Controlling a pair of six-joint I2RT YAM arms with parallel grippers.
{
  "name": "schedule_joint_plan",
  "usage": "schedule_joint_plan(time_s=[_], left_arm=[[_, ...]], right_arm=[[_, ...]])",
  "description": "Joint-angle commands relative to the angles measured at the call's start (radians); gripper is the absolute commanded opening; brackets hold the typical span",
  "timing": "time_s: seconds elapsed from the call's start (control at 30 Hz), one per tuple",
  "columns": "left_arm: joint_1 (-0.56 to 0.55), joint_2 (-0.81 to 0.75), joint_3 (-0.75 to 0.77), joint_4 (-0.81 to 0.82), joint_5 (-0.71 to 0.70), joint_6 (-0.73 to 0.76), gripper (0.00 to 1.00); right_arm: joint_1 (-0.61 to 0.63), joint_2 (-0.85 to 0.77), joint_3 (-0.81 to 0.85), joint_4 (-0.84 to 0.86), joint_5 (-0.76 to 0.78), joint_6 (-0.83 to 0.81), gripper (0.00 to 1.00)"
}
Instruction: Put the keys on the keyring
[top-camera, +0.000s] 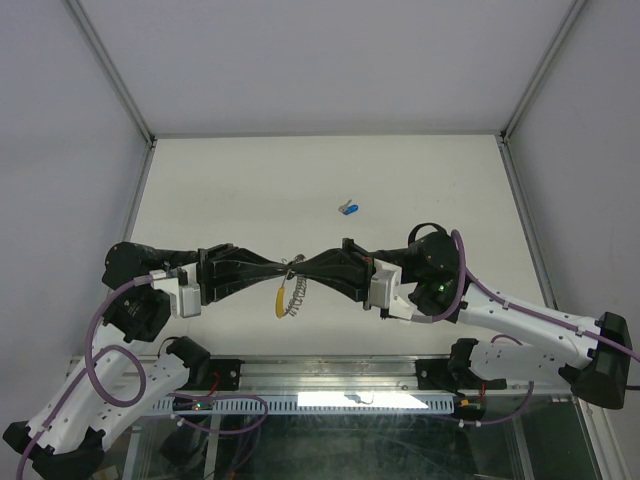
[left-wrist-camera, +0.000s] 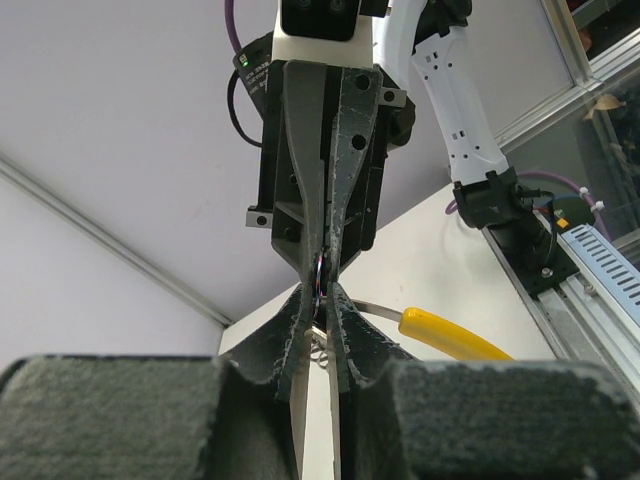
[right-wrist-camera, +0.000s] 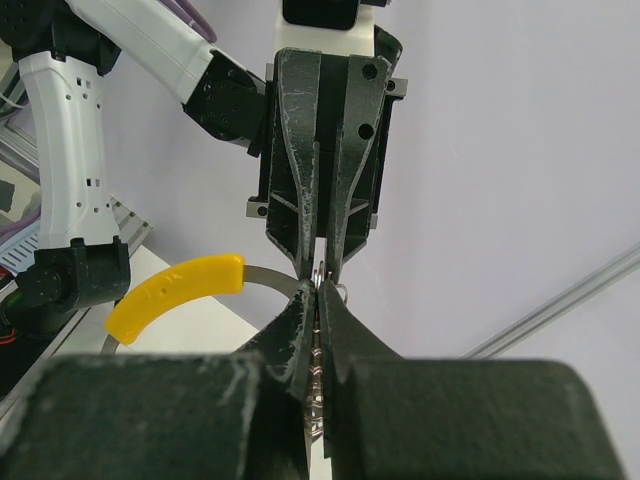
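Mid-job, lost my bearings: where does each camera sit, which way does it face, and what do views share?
Top external: above, behind the bases, looking down at the table; both arms show, left gripper and right gripper tip to tip at the keyring, blue key farther out.
Left wrist: on the left arm, facing the right gripper; own fingers below.
Right wrist: mirrored, facing the left gripper; own fingers below.
Shared: both wrist views show the keyring's yellow segment.

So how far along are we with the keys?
Done: no key visibly threaded. In hand: left hand and right hand meet tip to tip, shut at the keyring, its yellow segment hanging. Remaining: the blue-headed key lies apart on the table.
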Motion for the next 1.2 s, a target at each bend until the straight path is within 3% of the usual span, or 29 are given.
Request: schedule_joint_plan(time_s=[0.0, 1.17], left_arm=[[-0.004, 0.001, -0.012, -0.002, -0.02, 0.01, 0.09], [-0.004, -0.005, -0.005, -0.017, -0.027, 0.035, 0.1]], right_arm=[[0.016, -0.017, 0.031, 0.077, 0.013, -0.004, 0.0], [0.016, -0.026, 0.033, 0.052, 0.008, -0.012, 0.0]])
